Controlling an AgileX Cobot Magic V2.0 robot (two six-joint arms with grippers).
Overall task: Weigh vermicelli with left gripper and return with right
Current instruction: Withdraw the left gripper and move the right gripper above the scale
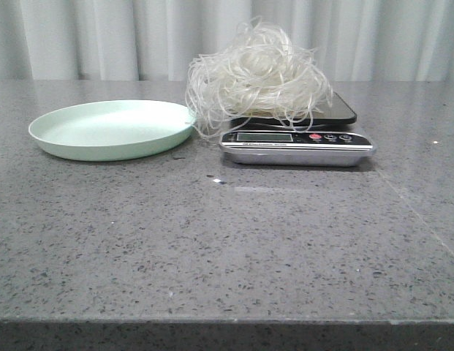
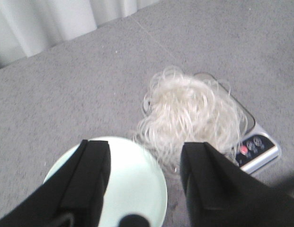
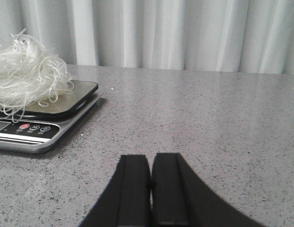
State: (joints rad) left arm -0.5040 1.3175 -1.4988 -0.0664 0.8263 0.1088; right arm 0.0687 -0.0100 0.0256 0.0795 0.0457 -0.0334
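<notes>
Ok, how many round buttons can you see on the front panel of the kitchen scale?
3, in a row right of the display on the kitchen scale: a red button nearest it, then two dark buttons. None looks hidden by the vermicelli.

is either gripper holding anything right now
Nothing is held. The left gripper is open and empty, the right gripper shut on nothing; the vermicelli sits on the scale.

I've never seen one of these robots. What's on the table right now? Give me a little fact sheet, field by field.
Vermicelli: piled on the kitchen scale, some strands overhanging toward the plate
Plate: mint green, empty, left of the scale
Left gripper: open, above the plate's edge, holding nothing
Right gripper: shut, empty, low over the table, right of the scale
</notes>
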